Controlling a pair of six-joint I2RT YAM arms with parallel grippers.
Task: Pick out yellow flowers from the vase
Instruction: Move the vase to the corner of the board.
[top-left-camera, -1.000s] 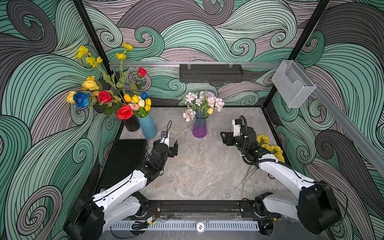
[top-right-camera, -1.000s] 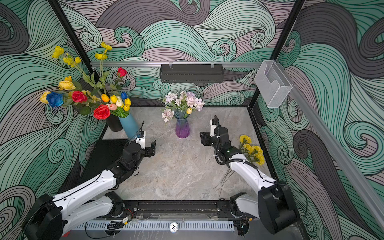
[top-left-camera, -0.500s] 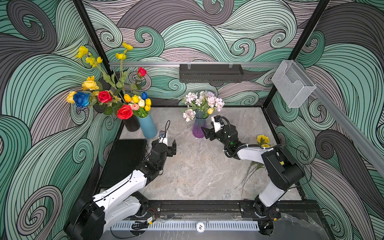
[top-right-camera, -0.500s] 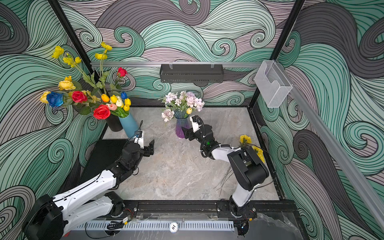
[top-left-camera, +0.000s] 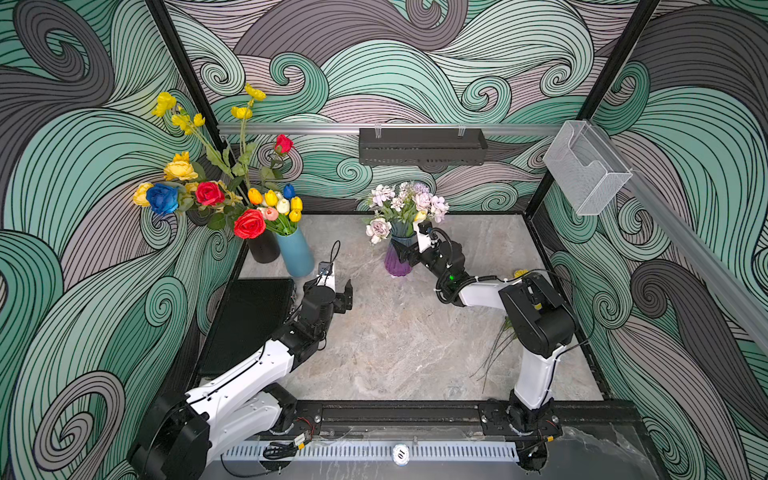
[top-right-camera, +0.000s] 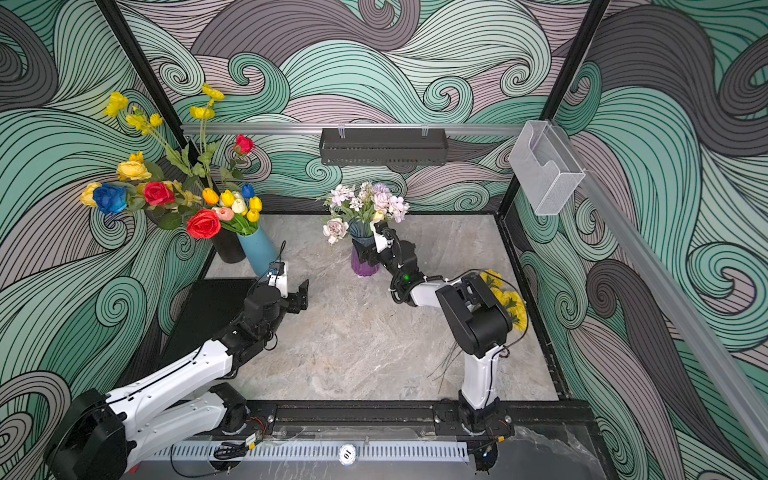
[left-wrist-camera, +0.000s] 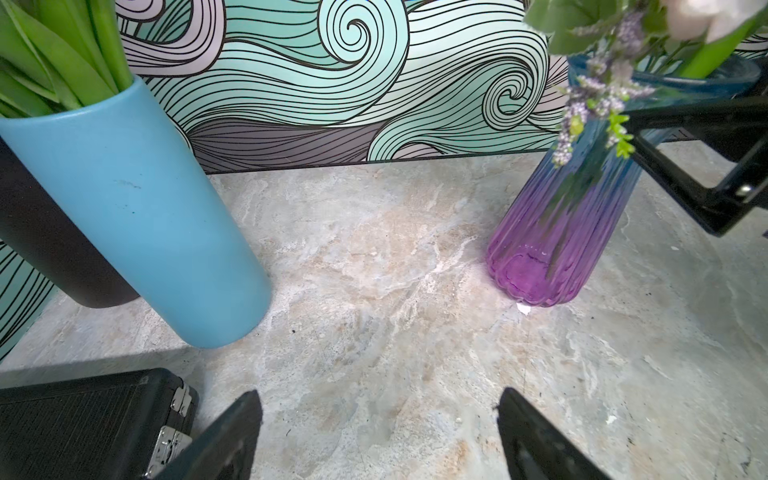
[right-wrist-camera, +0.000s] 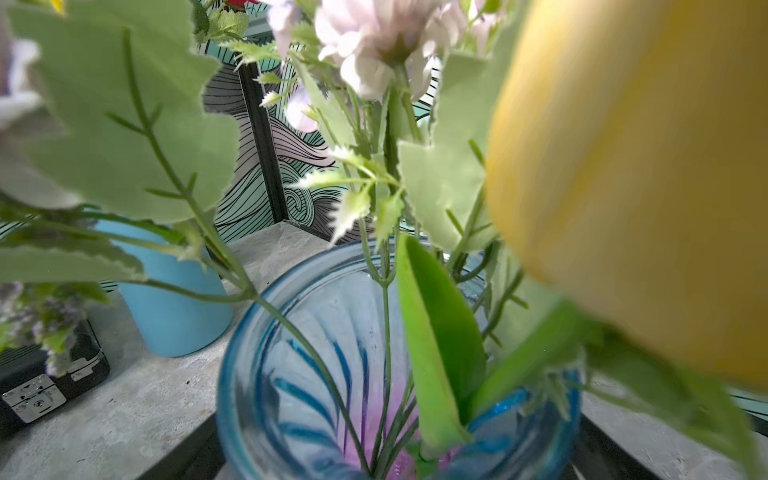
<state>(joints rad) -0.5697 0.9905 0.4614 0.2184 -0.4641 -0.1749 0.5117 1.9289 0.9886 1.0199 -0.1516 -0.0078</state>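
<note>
Purple vase (top-left-camera: 397, 267) now straddled by right gripper (top-left-camera: 403, 251), jaws spread wider, left gripper (top-left-camera: 337, 286) unmoved, jaws open

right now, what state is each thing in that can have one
purple vase, upright, pale blooms inside
yellow tulip, in the purple vase, not pulled yet
blue vase, upright, full of tulips
black vase, upright, holding roses
black case, shut
picked yellow flowers, lying on the table
left gripper, open, empty
right gripper, open, fingers either side of the purple vase's neck
</note>
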